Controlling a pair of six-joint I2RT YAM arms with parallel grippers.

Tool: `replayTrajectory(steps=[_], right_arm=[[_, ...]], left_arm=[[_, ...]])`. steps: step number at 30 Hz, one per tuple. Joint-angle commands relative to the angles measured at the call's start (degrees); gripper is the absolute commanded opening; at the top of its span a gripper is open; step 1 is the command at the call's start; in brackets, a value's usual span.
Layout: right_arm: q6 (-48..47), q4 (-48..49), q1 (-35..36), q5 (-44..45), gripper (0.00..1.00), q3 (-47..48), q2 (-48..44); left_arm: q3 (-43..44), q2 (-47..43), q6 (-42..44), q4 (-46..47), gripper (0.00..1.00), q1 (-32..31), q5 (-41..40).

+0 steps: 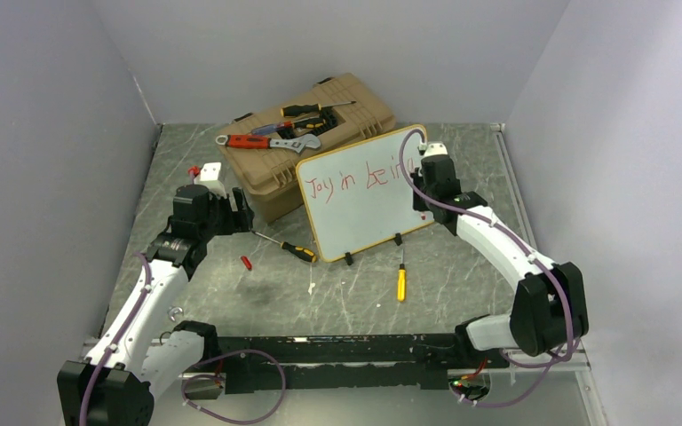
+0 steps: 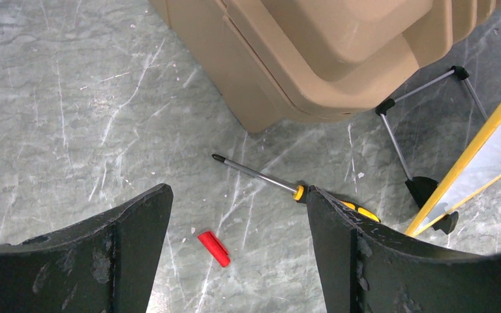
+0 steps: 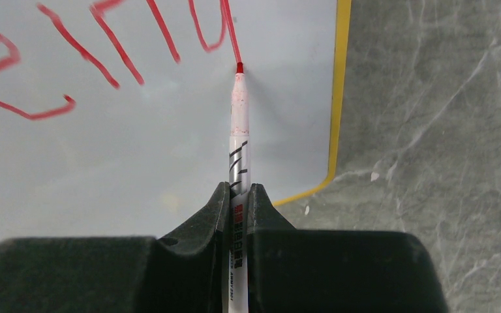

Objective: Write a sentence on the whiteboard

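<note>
The whiteboard (image 1: 364,200) stands tilted on two black clip feet, in front of the tan toolbox (image 1: 306,151). Red words (image 1: 352,180) reading "Joy in bein" run across its top. My right gripper (image 1: 426,164) is at the board's upper right corner, shut on a white marker (image 3: 238,147) whose red tip (image 3: 239,67) touches the board (image 3: 137,150) at the end of the last stroke. My left gripper (image 1: 240,211) is open and empty above the table, left of the toolbox; its fingers (image 2: 130,241) frame a red marker cap (image 2: 214,248).
Wrenches and screwdrivers lie on the toolbox lid (image 1: 271,138). A yellow-black screwdriver (image 1: 289,248) lies in front of the toolbox, also in the left wrist view (image 2: 280,186). A yellow screwdriver (image 1: 400,280) lies before the board. The red cap (image 1: 246,262) lies on the table.
</note>
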Motion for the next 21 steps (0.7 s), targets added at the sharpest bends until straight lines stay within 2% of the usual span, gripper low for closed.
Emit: replayTrajectory(steps=[1,14,21], right_arm=[[2.4,-0.5,-0.2,-0.7,0.00,-2.1,-2.3],[1.8,-1.1,1.5,-4.7,0.00,-2.5,-3.2],[3.4,-2.1,1.8,0.8,0.00,-0.5,-10.8]], left_arm=[[-0.2,-0.7,0.8,2.3,0.81,-0.2,0.7],[-0.2,-0.5,0.8,2.3,0.81,-0.2,1.3],[-0.2,-1.2,0.9,1.7,0.82,-0.2,2.5]])
